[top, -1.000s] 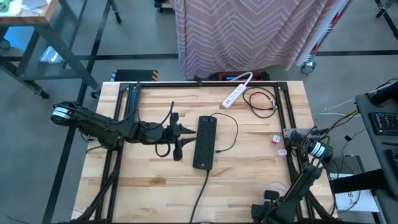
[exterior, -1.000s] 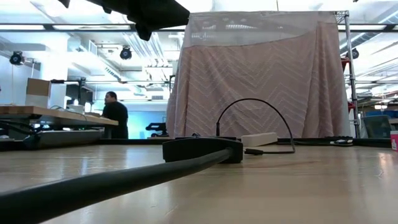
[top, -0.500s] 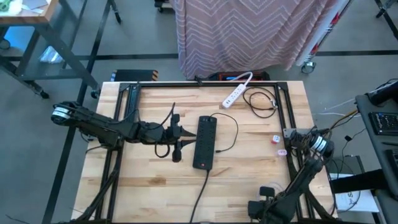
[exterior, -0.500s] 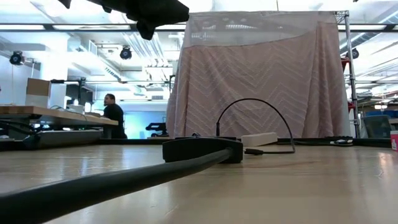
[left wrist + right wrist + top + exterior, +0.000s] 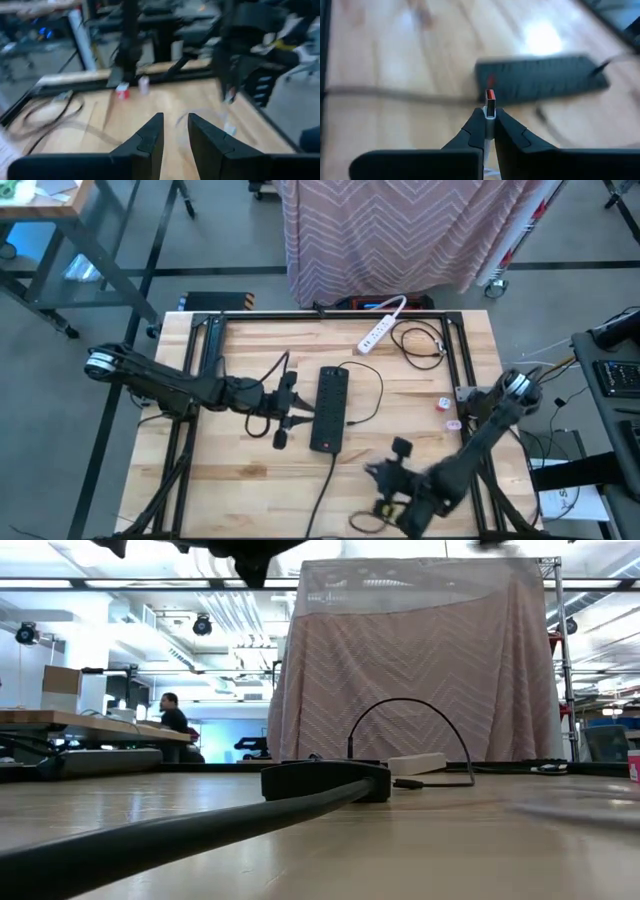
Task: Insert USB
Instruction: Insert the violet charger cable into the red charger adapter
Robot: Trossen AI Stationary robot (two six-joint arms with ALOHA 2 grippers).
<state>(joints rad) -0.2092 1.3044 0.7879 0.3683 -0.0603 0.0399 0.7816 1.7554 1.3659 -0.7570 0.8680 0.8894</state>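
We pinch the USB plug in R fingers, tip forward toward black power strip for insertion; L fingers narrow, empty.

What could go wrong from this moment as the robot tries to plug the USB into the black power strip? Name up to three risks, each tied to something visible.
1. The right claw pinches the USB plug just behind its metal tip, so it may tilt or slip when pushed.
2. The left claw hovers high near the black power strip; the arms could collide.
3. The strip lies loose on the table, so it may slide under pressure.
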